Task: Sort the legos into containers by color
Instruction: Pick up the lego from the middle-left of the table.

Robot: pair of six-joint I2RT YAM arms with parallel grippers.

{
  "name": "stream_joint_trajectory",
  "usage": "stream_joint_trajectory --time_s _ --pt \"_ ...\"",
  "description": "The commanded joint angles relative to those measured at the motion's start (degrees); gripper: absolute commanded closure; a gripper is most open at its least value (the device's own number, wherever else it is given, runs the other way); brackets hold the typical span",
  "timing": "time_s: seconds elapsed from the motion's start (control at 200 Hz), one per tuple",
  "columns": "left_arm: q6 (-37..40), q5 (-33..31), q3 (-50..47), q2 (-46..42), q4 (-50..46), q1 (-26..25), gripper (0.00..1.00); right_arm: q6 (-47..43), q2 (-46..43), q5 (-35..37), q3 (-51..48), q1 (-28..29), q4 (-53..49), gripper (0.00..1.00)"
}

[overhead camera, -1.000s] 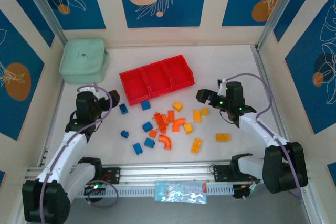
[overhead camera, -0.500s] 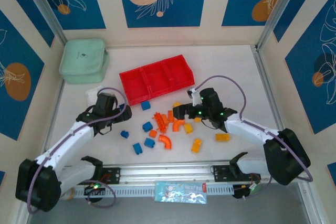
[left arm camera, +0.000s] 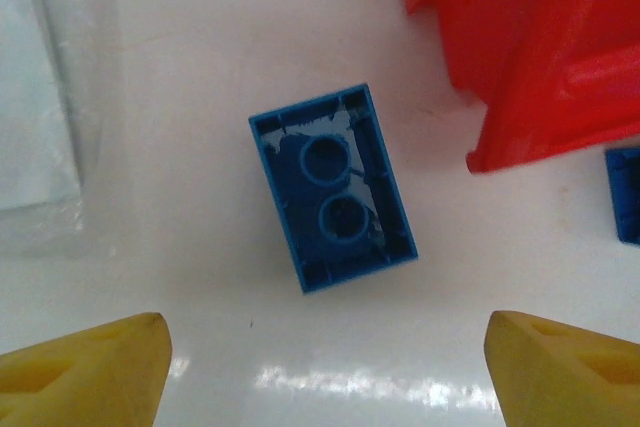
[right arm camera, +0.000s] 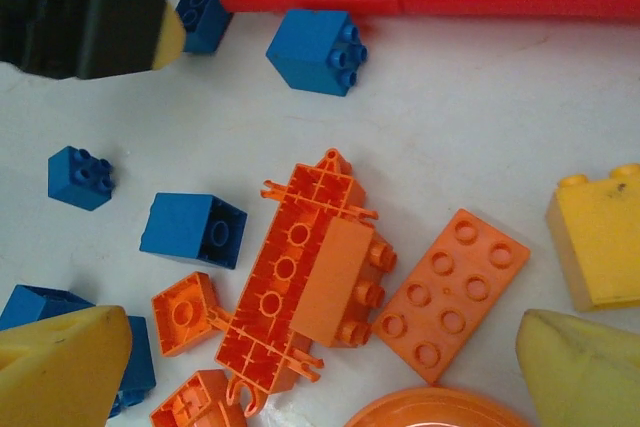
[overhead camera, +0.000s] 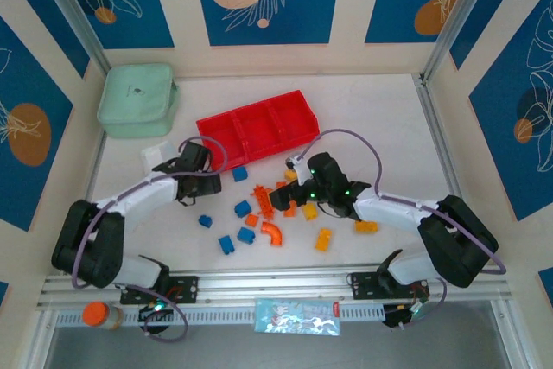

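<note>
Hidden or cut off:
- Top view: left gripper (overhead camera: 200, 181) covering the brick below it. Loose legos (overhead camera: 271, 232) on the white table (overhead camera: 371, 127), in front of the red tray (overhead camera: 259, 127), several masked by right gripper (overhead camera: 276, 201).
- Left wrist view: second blue piece (left arm camera: 626, 194) cut by the right edge. Clear plastic bag cut by the left edge, pale and blurred.
- Right wrist view: yellow brick (right arm camera: 598, 247) and curved orange arch (right arm camera: 440, 413) cut by the frame edges.

Orientation:
- Blue brick (left arm camera: 335, 202) lying upside down, hollow underside up, two round tubes showing inside.
- Long axis tilted, running from upper left to lower right in the left wrist view.
- Near the tray's corner, not touching it.

Materials and shapes:
- All hard glossy plastic; table shiny with glare patches.
- Long orange plate (right arm camera: 290, 292) underside up, ribbed, with spiky edge tabs, a small studded orange block on it.
- Flat eight-stud orange plate (right arm camera: 455, 292) just beside it.

Hands:
- Left fingers (left arm camera: 90, 367) spread wide either side of the blue brick, clear of it.
- Right fingers (right arm camera: 55, 367) spread wide over the orange pieces, pinching nothing.
</note>
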Motion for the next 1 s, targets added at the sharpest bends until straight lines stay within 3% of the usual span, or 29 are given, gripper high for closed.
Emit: stream_joint_trajectory --time_s 0.0,0.195,0.52,0.88,0.995 --pt "-0.4 -3.1 2.8 3.3 1.6 -0.5 0.21 -2.1 0.5 3.3 1.5 0.8 2.0 0.01" --pt "-0.2 -5.6 3.8 7.4 3.9 -0.5 0.26 -3.5 0.6 6.2 2.2 2.2 1.3 0.01" --pt "-3.0 -4.6 3.9 10.7 5.4 -0.5 0.44 -5.3 1.8 9.2 3.3 4.6 0.7 0.01" --pt "-3.7 -2.1 0.6 8.0 6.3 -0.6 0.73 -6.6 3.4 11.9 4.2 6.6 0.7 0.01" --pt "-3.5 -1.4 0.1 6.5 5.4 -0.6 0.78 -6.2 3.1 11.8 3.8 6.5 1.1 0.01"
